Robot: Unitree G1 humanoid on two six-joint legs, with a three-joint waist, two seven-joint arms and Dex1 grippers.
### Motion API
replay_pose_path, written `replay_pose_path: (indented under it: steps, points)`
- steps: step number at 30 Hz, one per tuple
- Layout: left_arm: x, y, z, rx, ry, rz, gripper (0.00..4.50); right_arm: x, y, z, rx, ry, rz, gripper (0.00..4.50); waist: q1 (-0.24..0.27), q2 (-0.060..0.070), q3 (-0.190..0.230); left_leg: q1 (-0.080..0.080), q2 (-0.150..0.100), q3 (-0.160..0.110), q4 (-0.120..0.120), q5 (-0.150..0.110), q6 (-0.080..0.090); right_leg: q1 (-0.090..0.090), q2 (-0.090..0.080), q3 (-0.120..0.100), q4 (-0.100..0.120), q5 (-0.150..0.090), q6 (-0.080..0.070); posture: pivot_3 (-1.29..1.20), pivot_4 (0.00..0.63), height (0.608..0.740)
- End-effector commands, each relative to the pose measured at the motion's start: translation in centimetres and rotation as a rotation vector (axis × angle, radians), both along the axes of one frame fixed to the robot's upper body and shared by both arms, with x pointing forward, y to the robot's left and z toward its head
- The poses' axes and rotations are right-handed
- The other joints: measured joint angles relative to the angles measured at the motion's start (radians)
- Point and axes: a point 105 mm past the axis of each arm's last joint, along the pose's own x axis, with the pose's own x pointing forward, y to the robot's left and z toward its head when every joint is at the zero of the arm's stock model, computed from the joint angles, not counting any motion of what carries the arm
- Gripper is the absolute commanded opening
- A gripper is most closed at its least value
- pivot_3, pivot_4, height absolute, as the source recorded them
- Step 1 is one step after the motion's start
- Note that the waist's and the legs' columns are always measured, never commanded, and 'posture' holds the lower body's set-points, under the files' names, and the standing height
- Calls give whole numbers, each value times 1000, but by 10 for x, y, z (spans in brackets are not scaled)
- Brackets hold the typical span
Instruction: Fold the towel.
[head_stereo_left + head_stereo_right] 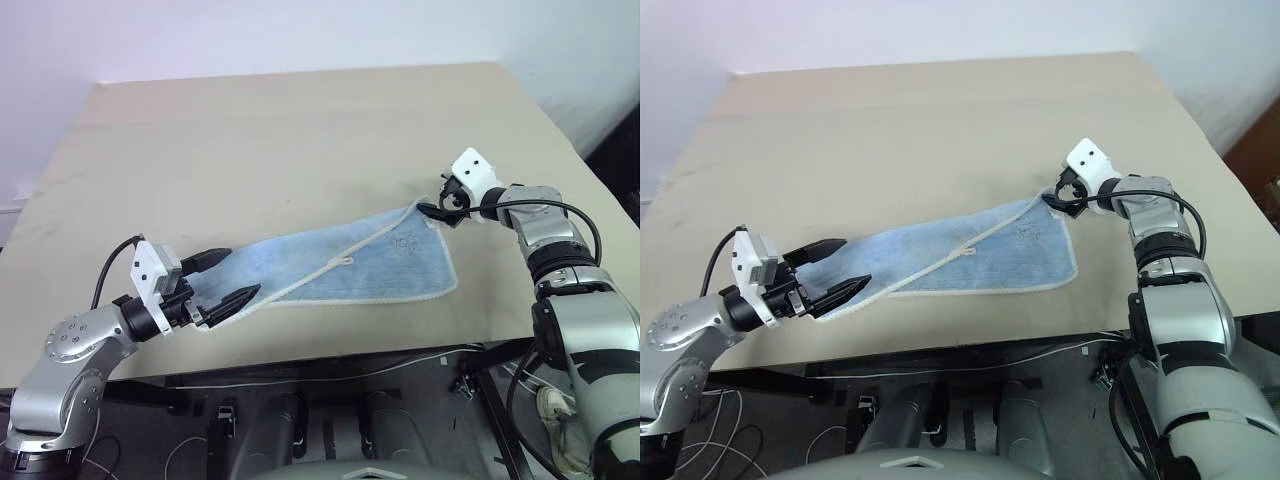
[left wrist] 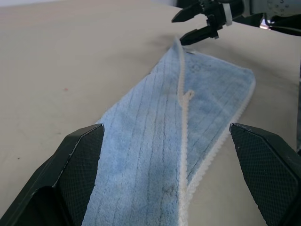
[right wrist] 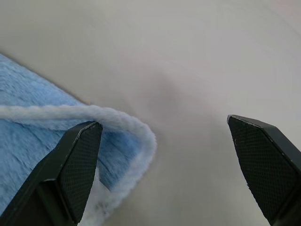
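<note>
Now both tools, left (image 1: 222, 279) and right (image 1: 441, 204), stand spread at opposite ends of the light blue terry-cloth towel (image 1: 345, 262) lying partly folded on the beige surface (image 1: 250, 150), so pinching its corners likely comes next.

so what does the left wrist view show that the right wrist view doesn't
Left wrist view: the towel along its whole length, folded with a cream edge running down the middle, its white loop tag, and the right gripper open at the far corner.
Right wrist view: that far corner up close, its cream edging curling over, right beside one black finger.
Both: blue towel, beige table, and open fingers rising from the bottom.
</note>
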Motion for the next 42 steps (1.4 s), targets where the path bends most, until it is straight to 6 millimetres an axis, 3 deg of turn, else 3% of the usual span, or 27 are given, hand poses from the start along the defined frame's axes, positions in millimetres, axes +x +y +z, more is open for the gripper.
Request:
replay_pose_path:
  steps: [1,10,13,24,31,35,38,42]
  points:
    - [-4,-1,10,11,-46,0,4500,2,10,6,-28,-18,49,4464,0,0,0,0,0,0,0,0,0,0,0,0,0,0,0,0,150,740]
    - [-7,3,10,26,-47,18,4500,3,14,2,-59,1,59,4464,0,0,0,4,0,0,-2,1,-1,2,0,0,0,0,0,0,150,740]
    - [-7,4,11,24,-47,23,4500,3,18,2,-56,-4,80,3969,0,0,0,5,0,0,-4,1,-2,3,0,0,0,0,0,0,150,740]
    - [-7,5,13,26,-49,22,4500,4,27,2,-59,-27,107,113,-1,0,0,6,0,0,-4,2,-3,3,1,0,1,0,0,0,150,740]
    - [-3,7,16,26,-53,17,4500,4,29,22,-50,-84,148,50,0,0,0,6,0,0,-4,2,-3,3,1,0,1,0,0,0,150,740]
    - [0,8,17,30,-53,9,4500,6,41,60,46,-188,180,50,-1,0,0,6,0,0,-5,2,-3,3,1,0,1,0,0,0,150,740]
    - [0,1,13,26,-40,-18,4500,9,63,103,188,-303,179,50,-4,1,1,6,0,0,-5,2,-3,3,1,0,2,0,0,0,150,740]
    - [0,-6,8,29,-28,-45,4500,9,80,131,278,-371,161,50,-2,1,1,7,1,0,-6,2,-4,2,1,1,4,0,0,0,150,740]
